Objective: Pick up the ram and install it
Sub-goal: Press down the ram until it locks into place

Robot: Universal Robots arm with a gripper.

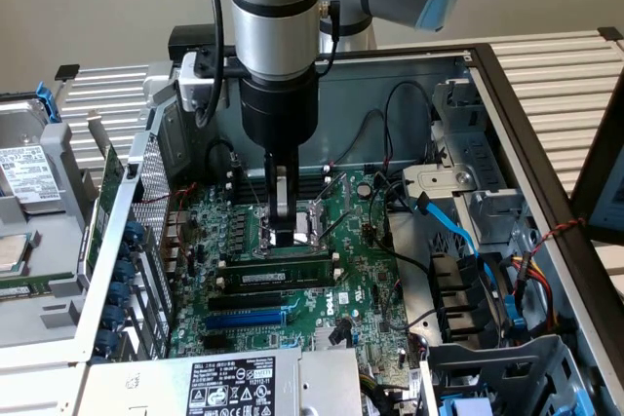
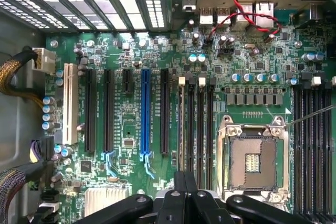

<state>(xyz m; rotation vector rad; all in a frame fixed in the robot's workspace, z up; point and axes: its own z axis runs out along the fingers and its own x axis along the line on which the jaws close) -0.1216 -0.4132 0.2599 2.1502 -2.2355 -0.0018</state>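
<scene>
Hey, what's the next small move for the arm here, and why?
Probably ease straight down slightly: the gripper sits over the middle of the ram, which stands upright along the black memory slots; whether it is fully seated is unclear.

closed above motherboard [image 1: 292, 270] | drive cage [image 1: 468, 192] and blue cable [image 1: 458, 231] crowd exterior view's right
</scene>
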